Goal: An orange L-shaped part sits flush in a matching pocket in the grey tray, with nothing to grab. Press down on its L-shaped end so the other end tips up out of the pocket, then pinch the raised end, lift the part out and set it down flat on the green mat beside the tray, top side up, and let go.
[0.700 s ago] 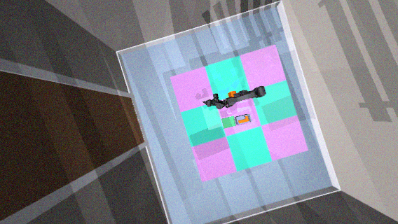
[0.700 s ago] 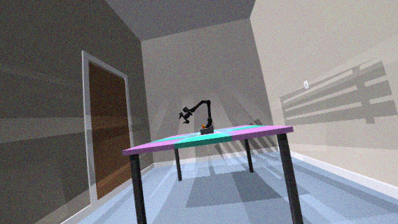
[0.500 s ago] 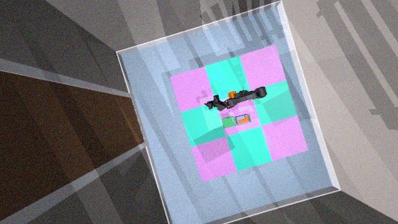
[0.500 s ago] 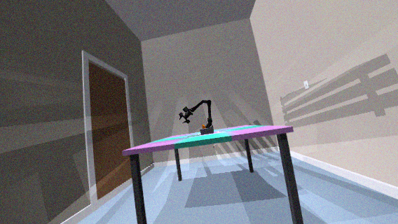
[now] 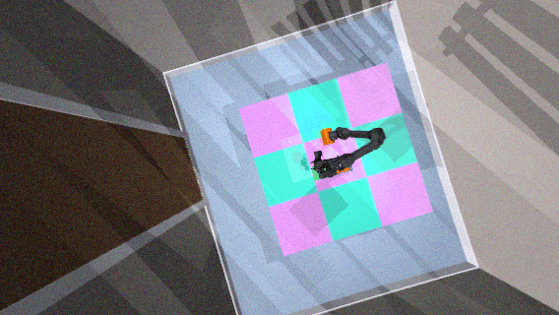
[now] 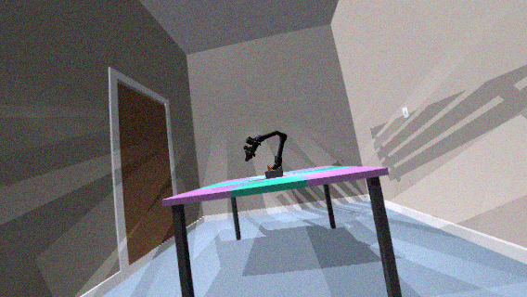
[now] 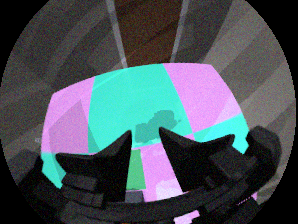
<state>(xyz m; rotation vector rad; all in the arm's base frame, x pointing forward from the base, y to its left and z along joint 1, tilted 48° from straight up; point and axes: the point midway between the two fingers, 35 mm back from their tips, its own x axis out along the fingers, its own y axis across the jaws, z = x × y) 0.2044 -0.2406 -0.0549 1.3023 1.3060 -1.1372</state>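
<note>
The orange L-shaped part (image 5: 342, 170) shows only as a strip beside the arm in the top view; most of it is hidden, so I cannot tell how it sits in the pocket. A small piece of the grey tray (image 7: 134, 196) shows at the bottom of the wrist view. The green mat (image 7: 135, 171) (image 5: 315, 175) lies beside the tray, partly covered by the gripper. My gripper (image 7: 145, 131) (image 6: 248, 158) is partly open and empty, high above the table, with its fingertips angled down. No part shows between the fingers.
The arm's base with its orange piece (image 5: 326, 136) (image 6: 270, 168) stands on the pink and turquoise checkered table (image 5: 295, 223) (image 6: 278, 187). The arm reaches out and folds back over the tray area. A brown door (image 6: 144, 172) is in the wall beyond.
</note>
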